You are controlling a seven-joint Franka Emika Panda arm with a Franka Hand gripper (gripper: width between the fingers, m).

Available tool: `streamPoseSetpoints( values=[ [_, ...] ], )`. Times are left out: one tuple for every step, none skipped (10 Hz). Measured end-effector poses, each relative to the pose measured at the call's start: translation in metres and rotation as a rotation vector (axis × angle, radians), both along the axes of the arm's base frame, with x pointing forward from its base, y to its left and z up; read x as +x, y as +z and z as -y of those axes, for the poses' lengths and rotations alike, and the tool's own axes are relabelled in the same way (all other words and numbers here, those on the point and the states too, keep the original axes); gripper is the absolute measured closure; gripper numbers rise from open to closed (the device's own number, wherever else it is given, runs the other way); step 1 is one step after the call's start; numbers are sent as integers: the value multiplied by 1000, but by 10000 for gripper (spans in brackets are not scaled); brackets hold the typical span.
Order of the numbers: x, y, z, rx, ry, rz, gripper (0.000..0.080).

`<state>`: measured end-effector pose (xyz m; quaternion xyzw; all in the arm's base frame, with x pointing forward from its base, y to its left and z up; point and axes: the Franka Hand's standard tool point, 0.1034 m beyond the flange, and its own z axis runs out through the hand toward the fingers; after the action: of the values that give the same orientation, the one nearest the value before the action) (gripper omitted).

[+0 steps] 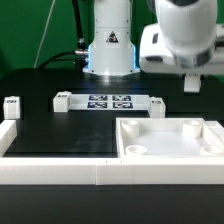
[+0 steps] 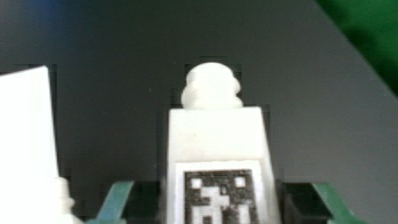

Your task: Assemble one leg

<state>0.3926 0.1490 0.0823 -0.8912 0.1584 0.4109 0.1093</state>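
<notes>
In the wrist view the leg (image 2: pixel 217 150), a white upright block with a black-and-white tag on its face and a rounded peg at its far end, stands between my green fingertips (image 2: pixel 121 200). The gripper (image 2: pixel 221 205) is shut on it. In the exterior view the gripper (image 1: pixel 191 70) hangs high at the exterior view's right, above the table, with the end of the leg (image 1: pixel 192 84) showing below it. The dark table lies far beneath the leg.
The large white tray-shaped piece (image 1: pixel 215 150) lies at the front on the exterior view's right, and its edge shows in the wrist view (image 2: pixel 22 130). The marker board (image 1: pixel 108 101) lies mid-table. Small white blocks (image 1: pixel 12 105) (image 1: pixel 60 98) stand nearby. A white rail (image 1: pixel 60 172) runs along the front.
</notes>
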Motion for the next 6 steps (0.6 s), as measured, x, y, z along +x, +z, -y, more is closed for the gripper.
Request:
streamPoseSetpoints(
  values=[
    [0,-6,-2,-10,-4,29,511],
    [-1,-7,-2,-10,-2,27,511],
    [6,-8,-3,-25,-12,81,511],
    [12,-9,-5,-55,-21,192,509],
    [11,-7,-2,-68,-3,274,509],
    [18,-6,16,-63,59,340,509]
  ],
)
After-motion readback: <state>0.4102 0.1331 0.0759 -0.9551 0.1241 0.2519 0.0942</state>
